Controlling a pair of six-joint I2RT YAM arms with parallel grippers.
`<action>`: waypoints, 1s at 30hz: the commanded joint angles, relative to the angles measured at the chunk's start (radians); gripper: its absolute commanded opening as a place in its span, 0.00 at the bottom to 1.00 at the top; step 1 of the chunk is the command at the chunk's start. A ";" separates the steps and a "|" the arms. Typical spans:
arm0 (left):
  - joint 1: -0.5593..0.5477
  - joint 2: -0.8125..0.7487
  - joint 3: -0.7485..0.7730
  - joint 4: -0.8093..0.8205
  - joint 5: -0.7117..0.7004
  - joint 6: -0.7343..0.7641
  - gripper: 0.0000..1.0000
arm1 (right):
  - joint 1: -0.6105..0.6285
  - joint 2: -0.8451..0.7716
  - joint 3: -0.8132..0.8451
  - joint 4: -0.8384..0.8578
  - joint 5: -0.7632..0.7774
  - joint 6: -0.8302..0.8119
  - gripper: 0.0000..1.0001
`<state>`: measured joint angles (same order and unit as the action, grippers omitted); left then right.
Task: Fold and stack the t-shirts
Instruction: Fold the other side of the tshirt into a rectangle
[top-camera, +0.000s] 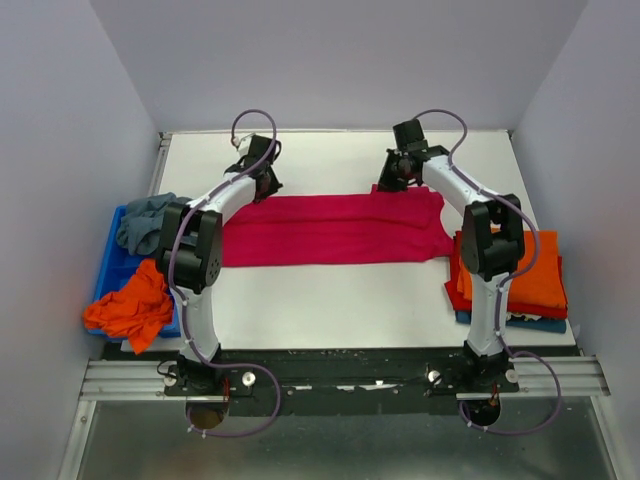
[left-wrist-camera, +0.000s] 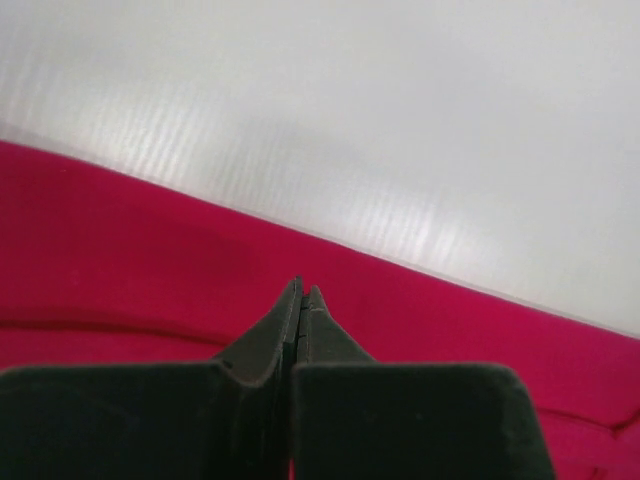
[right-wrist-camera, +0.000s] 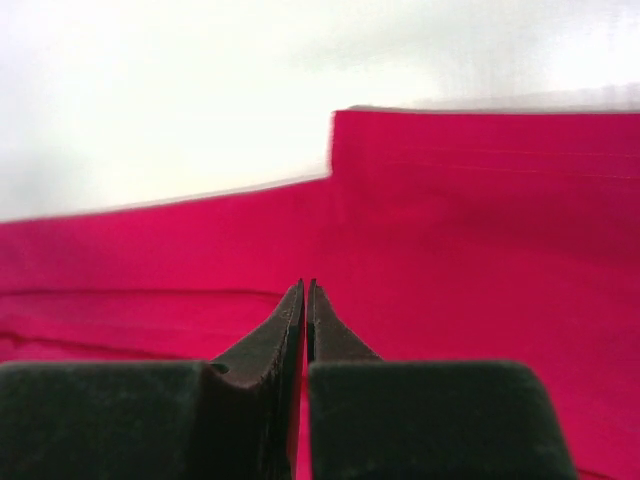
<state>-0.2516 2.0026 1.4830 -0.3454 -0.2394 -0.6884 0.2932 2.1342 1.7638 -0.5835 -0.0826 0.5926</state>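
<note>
At table centre: crimson-pink t-shirt (top-camera: 335, 228), long axis 9 to 3 o'clock.
Left gripper (left-wrist-camera: 303, 292) jaws pressed together above its 9 o'clock end, holding nothing; right gripper (right-wrist-camera: 305, 288) jaws also pressed together above the 3 o'clock end.

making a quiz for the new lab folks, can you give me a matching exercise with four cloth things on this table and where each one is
Things:
1. crimson-pink shirt
2. loose orange shirt
3. grey-blue shirt
4. folded stack

Places:
a. far end of the blue tray
b. table's right edge
c. spread across the table's middle
d. near end of the tray, spilling over it

Pairs: 1-c, 2-d, 3-a, 4-b
</note>
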 joint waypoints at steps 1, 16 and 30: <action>-0.063 -0.021 0.062 -0.012 0.064 0.007 0.00 | 0.049 -0.022 -0.029 0.046 -0.088 -0.039 0.12; -0.206 0.261 0.362 -0.067 0.210 0.030 0.00 | 0.101 0.165 0.069 0.042 -0.138 -0.007 0.01; -0.206 0.351 0.375 -0.034 0.298 0.013 0.00 | 0.113 0.015 -0.194 0.103 -0.177 0.001 0.01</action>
<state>-0.4576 2.3249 1.8549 -0.3908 0.0193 -0.6735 0.3950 2.2177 1.6669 -0.4721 -0.2295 0.5930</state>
